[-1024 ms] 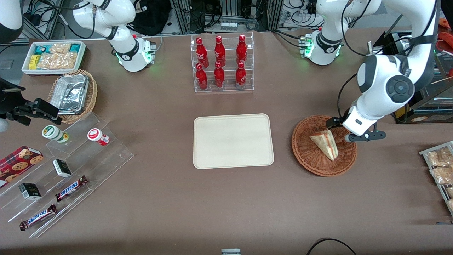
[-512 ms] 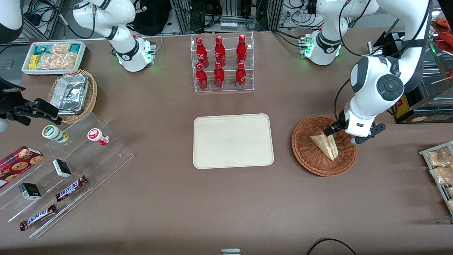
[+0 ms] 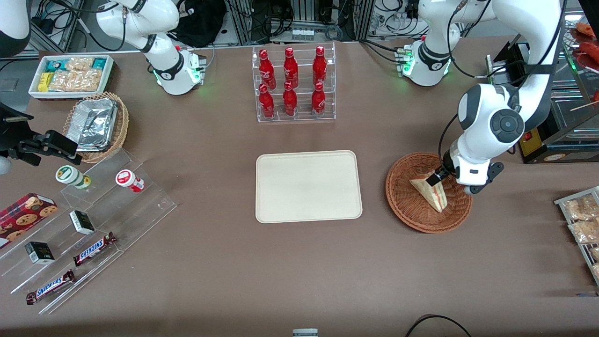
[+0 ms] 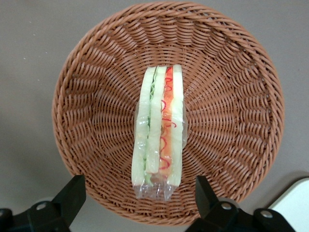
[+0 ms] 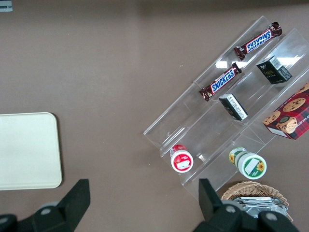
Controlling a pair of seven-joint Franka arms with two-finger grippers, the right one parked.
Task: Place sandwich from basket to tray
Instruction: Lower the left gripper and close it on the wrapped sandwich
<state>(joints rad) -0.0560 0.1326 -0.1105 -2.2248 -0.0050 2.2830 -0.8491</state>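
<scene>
The sandwich (image 3: 431, 189), a plastic-wrapped pale wedge with green and orange-red filling, lies in the round reddish-brown basket (image 3: 407, 206) toward the working arm's end of the table. My gripper (image 3: 443, 179) hangs just above the basket over the sandwich's broad end, which is farther from the front camera. In the left wrist view the sandwich (image 4: 160, 125) lies cut edge up in the basket (image 4: 96, 96). The gripper (image 4: 139, 197) is open, one black finger on each side of the sandwich's wrapped end, neither touching it. The cream tray (image 3: 309, 186) lies bare at the table's middle.
A clear rack of red bottles (image 3: 294, 84) stands farther back than the tray. At the parked arm's end are a tan basket with foil containers (image 3: 96, 124), a white snack bin (image 3: 70, 75) and a clear stepped stand (image 3: 93, 224). Snack packets (image 3: 582, 224) lie beside the basket.
The gripper has come down over the sandwich's broad end. The sandwich and basket have not moved.
</scene>
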